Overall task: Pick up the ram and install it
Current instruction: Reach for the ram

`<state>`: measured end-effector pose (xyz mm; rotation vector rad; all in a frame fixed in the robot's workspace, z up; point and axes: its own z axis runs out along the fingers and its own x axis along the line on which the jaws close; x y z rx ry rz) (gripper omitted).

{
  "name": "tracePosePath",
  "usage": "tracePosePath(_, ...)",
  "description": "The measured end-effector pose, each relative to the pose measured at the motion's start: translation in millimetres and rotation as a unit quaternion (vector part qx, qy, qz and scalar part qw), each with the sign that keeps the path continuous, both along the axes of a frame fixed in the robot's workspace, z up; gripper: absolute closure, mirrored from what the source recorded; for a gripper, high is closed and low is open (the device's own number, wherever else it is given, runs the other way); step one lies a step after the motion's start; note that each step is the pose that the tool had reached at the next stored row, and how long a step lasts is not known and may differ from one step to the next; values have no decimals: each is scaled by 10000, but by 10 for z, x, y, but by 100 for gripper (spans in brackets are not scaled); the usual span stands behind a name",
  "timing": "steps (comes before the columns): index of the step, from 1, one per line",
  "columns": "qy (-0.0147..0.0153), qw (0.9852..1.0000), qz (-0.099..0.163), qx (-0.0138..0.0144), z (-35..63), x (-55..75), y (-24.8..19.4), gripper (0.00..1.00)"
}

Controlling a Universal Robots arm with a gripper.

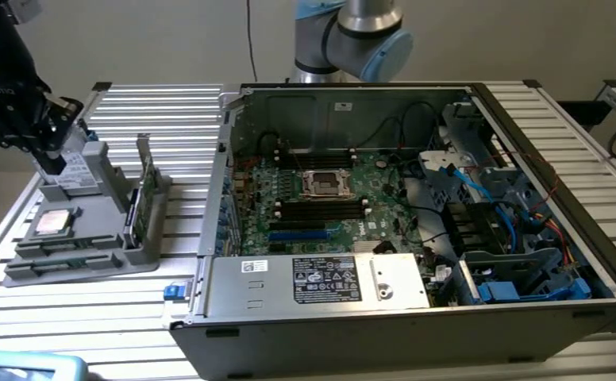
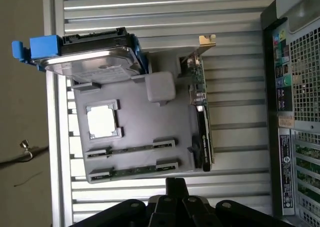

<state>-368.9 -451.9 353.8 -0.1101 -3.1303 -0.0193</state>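
Note:
A grey parts tray sits on the slatted table at the exterior view's left. The ram, a thin dark green stick, lies on edge in one of the tray's two long slots. My gripper hangs over the near end of the tray, high up and away from the grey drive with blue tabs. Its fingers are shut with nothing between them. The ram is apart from the gripper, below it at the tray's near end. The open computer case shows the motherboard with black memory slots.
A square silver processor chip rests in the tray's middle. An expansion card stands on edge along the tray side nearest the case. The case's metal wall rises close beside the tray. The arm's base stands behind the case.

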Motion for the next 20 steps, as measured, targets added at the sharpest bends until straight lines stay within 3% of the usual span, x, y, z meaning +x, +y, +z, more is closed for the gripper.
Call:
tracePosePath(7, 12, 10000, 0, 0, -126, -232, -15, 89)
tracePosePath(12, 8, 10000, 14, 1, -218, -390, 10, 89)
tracePosePath(20, -20, 9993, 386, -1, -347, -411, 44, 89)
